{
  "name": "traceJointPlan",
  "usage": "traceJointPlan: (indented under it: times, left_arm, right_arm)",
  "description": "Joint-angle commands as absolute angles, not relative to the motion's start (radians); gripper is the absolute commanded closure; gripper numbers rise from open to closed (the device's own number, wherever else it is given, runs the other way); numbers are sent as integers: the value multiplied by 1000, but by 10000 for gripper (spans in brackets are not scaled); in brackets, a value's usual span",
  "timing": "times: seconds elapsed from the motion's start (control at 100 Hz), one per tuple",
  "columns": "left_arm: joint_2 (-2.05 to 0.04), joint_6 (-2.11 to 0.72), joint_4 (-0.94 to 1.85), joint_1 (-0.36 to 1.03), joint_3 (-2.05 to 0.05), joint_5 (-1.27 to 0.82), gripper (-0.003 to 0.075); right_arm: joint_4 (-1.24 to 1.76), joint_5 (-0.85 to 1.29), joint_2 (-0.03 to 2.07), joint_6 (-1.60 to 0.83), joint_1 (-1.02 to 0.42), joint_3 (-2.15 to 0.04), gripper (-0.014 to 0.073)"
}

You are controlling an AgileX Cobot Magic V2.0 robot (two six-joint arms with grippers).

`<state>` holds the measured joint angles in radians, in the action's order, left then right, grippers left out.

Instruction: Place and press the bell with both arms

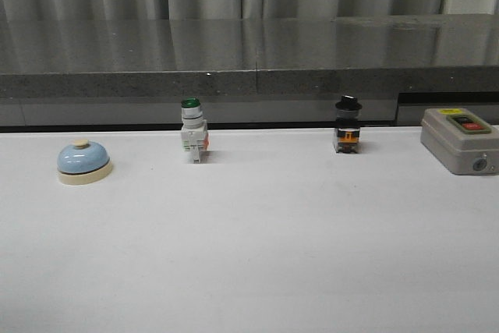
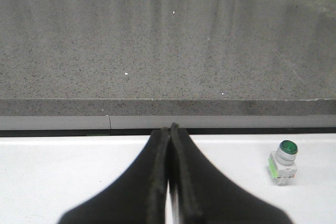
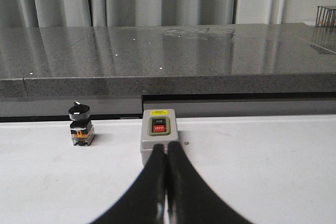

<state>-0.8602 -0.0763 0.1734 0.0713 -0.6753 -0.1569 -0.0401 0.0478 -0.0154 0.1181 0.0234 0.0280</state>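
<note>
— Hands first: where do they stand?
— Left hand (image 2: 169, 182) has its fingers pressed together on nothing; right hand (image 3: 167, 187) likewise. Neither shows in the front view, so the task looks barely begun.
— And the bell (image 1: 83, 161)?
— Upright on the tabletop (image 1: 257, 255), untouched, absent from the left wrist view. Ahead of the left hand stands only the green-capped switch (image 2: 284, 161), so that hand must spread and swing across to the bell.
— Room?
— Bare tabletop nearby; beyond, the grey box (image 3: 160, 135) just before the right hand, the black-knobbed switch (image 3: 80, 124), then the stone ledge (image 1: 249, 76).
</note>
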Motion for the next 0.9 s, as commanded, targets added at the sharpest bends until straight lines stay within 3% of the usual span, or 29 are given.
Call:
traceJointPlan:
  times: [0.0,0.11,0.28,0.35,0.89]
  left_arm:
    - [-943,-99,166,73,-771,-109,720]
    - [-1059,-103,166,75,-851,-160,596]
    - [-1197,-103,177,75,-943,-187,155]
    - [-1248,-103,177,75,-969,-190,57]
    - [-1663,-103,211,155,-1338,-568,93]
  right_arm:
    - [-49,-33,-25,118,30,26,662]
    - [-49,-33,-25,118,30,26,662]
    - [-49,-33,-25,118,30,26,662]
    - [-49,-33,-25,118,30,26,662]
    - [-49,-33,-25,118,30,26,662]
